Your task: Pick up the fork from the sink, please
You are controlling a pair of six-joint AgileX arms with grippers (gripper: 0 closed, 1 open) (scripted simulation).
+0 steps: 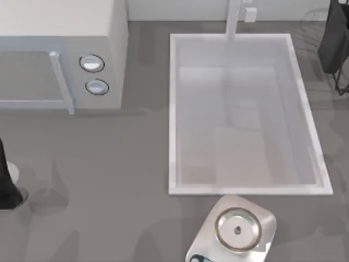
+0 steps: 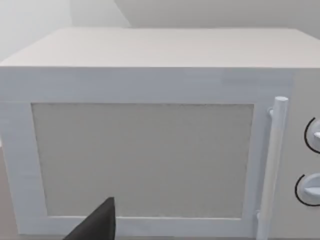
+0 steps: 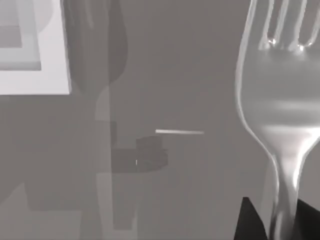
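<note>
Top view: the sink [image 1: 173,114] occupies the middle and right of the desk [image 1: 109,180], its pale bottom bare and the faucet post [image 1: 234,19] rising at its far rim. A white microwave [image 1: 60,54] with two round knobs stands to the left. A metal plate with a ringed disc [image 1: 238,229] lies just in front of the sink's near rim. The left arm [image 1: 6,180] sits parked at the left edge; the right arm [image 1: 335,43] is out of view, and a dark object with wire parts stands at the far right, beyond the sink's rim.

Left wrist view: the microwave door and its handle [image 2: 274,165] face the camera. One dark finger of the left tool [image 2: 97,225] is seen at the frame's edge; whether this tool is apart or together cannot be told.

Right wrist view: the fork [image 3: 280,100] is held aloft above the grey desk, tines away from the camera, its handle clamped between the dark fingers [image 3: 249,222] of the right tool [image 3: 280,225]. A corner of the sink's white rim [image 3: 52,50] lies well off to one side.

Judgement: the grasp and lift appear complete, the fork being clear of the basin. The next move calls for little beyond holding the clamp firm and the fork steady.
</note>
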